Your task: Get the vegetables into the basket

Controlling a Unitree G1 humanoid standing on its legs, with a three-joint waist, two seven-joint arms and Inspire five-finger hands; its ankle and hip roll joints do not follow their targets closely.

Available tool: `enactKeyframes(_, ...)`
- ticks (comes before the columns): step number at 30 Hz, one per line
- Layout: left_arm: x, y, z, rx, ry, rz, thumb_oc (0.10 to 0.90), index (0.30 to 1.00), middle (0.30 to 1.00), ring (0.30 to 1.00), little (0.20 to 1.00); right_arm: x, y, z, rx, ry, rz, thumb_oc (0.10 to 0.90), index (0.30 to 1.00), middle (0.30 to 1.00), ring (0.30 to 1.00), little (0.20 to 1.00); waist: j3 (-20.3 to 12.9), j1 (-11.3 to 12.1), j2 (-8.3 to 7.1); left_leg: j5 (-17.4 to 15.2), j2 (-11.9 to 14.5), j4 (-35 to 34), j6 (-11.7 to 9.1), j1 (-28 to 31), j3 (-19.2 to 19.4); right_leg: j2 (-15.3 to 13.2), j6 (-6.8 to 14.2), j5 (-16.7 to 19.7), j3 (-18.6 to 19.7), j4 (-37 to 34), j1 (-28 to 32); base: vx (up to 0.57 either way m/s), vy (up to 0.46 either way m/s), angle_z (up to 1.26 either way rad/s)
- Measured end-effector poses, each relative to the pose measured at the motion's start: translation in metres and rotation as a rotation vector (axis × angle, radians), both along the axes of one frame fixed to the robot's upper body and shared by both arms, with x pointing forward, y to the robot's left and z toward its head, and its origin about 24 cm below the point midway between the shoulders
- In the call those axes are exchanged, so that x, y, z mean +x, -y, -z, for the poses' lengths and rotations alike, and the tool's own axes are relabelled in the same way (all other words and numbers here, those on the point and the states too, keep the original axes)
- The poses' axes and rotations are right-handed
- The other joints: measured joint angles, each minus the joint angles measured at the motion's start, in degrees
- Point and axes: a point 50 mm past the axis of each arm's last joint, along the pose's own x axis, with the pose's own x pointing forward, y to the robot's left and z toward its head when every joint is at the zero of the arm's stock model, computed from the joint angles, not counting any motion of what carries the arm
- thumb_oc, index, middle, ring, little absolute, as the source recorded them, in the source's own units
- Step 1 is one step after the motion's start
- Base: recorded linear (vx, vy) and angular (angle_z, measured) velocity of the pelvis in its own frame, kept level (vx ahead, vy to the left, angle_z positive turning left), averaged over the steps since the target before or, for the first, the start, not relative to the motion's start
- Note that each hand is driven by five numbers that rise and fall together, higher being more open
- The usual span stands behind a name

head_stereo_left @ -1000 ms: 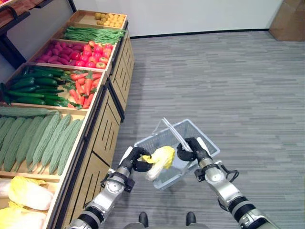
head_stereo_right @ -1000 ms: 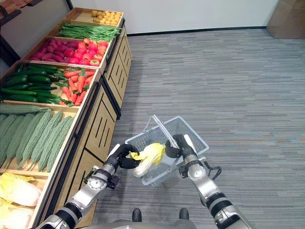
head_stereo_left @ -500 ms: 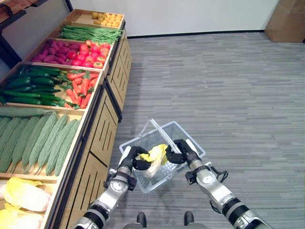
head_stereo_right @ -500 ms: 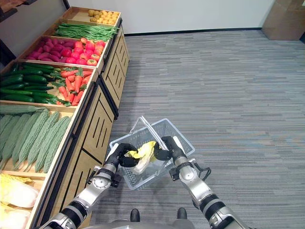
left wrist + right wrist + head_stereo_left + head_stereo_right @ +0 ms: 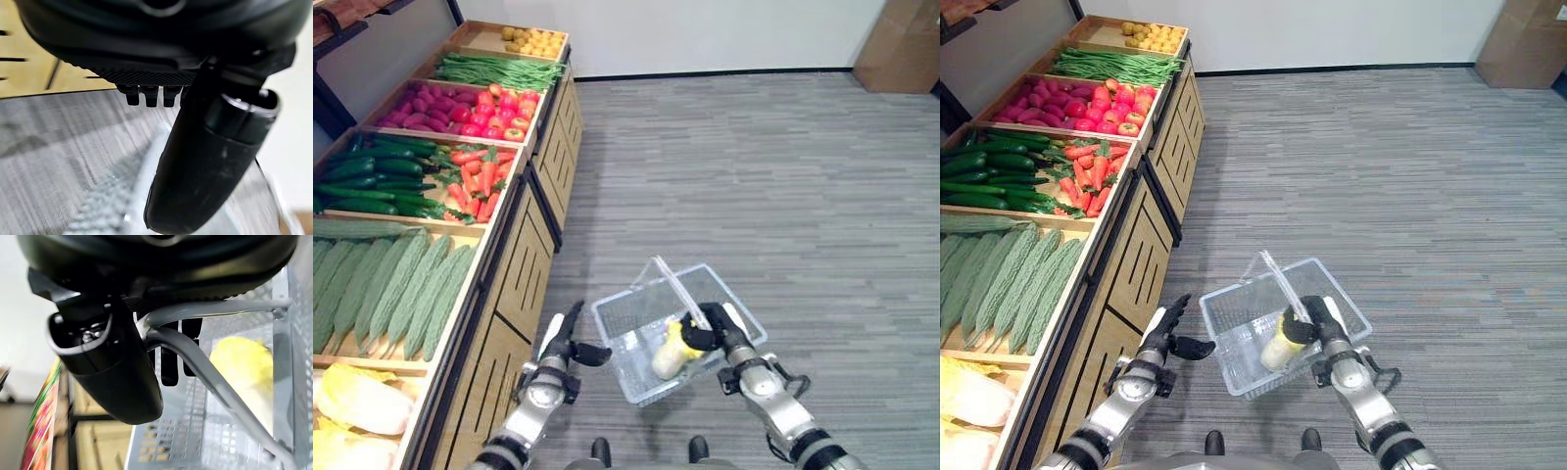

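Cabbage (image 5: 672, 353), pale yellow with a white stalk end, lies inside the basket (image 5: 628, 315), leaning against its near right wall, touched by neither hand. The right hand (image 5: 713, 333) has its fingers (image 5: 169, 363) and thumb curled round the basket's grey handles (image 5: 676, 285), holding the basket above the grey floor (image 5: 783, 186); its own wrist view shows the handle bars passing between thumb and fingers, with the cabbage past them in the basket. The left hand (image 5: 570, 345) is released, its fingers (image 5: 573, 319) straight and its thumb pointing right toward the basket's left wall without touching it; it hovers just left of the basket, close to the front of the wooden display stand (image 5: 524, 274).

Outward from the hands, the basket is a light plastic one, tilted, with its handles standing up. To the left runs the stand's row of bins. Nearest are more pale cabbages (image 5: 357, 397), then bitter gourds (image 5: 386, 284), then dark cucumbers (image 5: 372, 176) beside orange carrots (image 5: 480, 181). Farther on are red tomatoes (image 5: 494, 113) next to purple-red roots (image 5: 426, 108), green beans (image 5: 499, 70), and at the far end small yellow potatoes (image 5: 536, 41). A cardboard box (image 5: 896, 44) stands at the far right by the white wall.
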Motion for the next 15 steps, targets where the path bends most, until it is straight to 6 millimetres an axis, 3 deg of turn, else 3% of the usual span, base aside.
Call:
enactKeyframes(5,-0.053,-0.037,0.036,0.038,-0.219,-0.105,0.9,1.0,1.0,1.0,1.0,-0.025,0.041,0.016,-0.118,-0.1,0.138,0.4,0.3,0.3,0.3,0.3,-0.27,0.23,-0.37,-0.03,-0.02,-0.01,0.02,-0.17,-0.39,0.0,-0.07,-0.11,-0.41,-0.01,0.05,-0.01,-0.01,0.02)
enactKeyframes(13,-0.129,-0.062,0.075,0.125,-0.566,-0.181,0.9,1.0,1.0,1.0,1.0,-0.069,0.07,0.044,-0.186,-0.289,0.243,0.4,0.3,0.3,0.3,0.3,-0.68,0.18,-0.75,-0.01,-0.06,0.0,-0.02,-0.68,-1.39,-0.02,-0.18,-0.38,-1.31,-0.01,-0.07,-0.01,-0.004,0.05)
enactKeyframes(15,-0.137,-0.063,0.079,0.145,-0.616,-0.179,0.9,1.0,1.0,1.0,1.0,-0.079,0.074,0.051,-0.2,-0.332,0.253,0.4,0.3,0.3,0.3,0.3,-1.04,0.23,-0.75,-0.01,-0.05,0.0,-0.02,-0.66,-1.45,-0.05,-0.16,-0.47,-1.55,-0.01,-0.09,0.0,-0.005,0.05)
